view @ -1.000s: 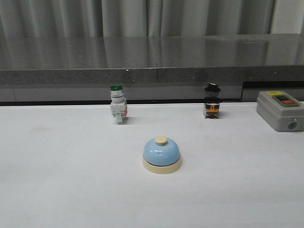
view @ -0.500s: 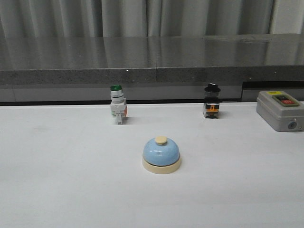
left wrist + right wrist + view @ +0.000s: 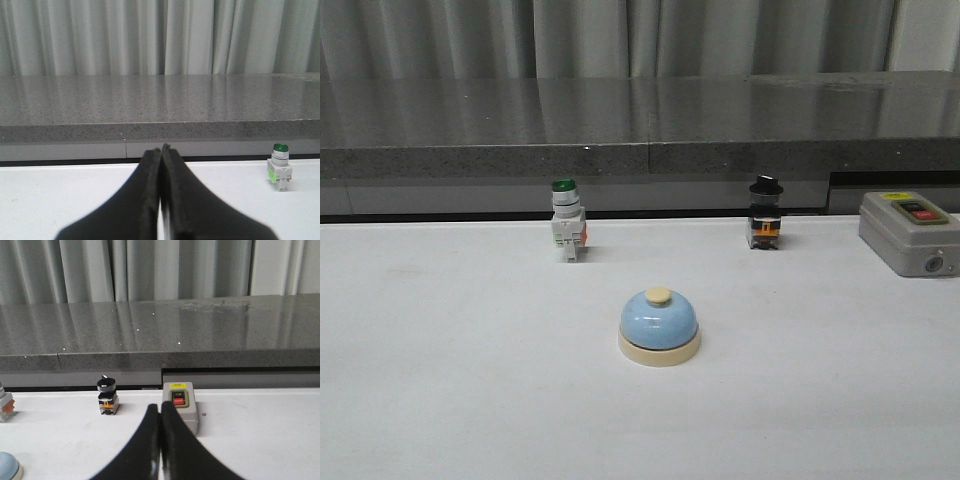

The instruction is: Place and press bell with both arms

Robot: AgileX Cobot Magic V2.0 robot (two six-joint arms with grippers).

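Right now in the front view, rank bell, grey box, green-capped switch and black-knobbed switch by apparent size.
1. Grey box with red button, partly cropped.
2. Light-blue domed bell with cream base, though nearest the camera.
3. Green-capped white switch.
4. Black-knobbed switch, only slightly smaller.

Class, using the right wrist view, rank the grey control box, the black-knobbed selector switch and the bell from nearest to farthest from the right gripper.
1. Grey control box, just behind the shut right gripper.
2. Black-knobbed selector switch, off to one side.
3. Bell, only its edge showing at the frame's corner.

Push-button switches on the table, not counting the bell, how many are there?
3: a green-capped switch back left, a black-capped switch back right, and a grey box with red button at the far right edge. None seem hidden.
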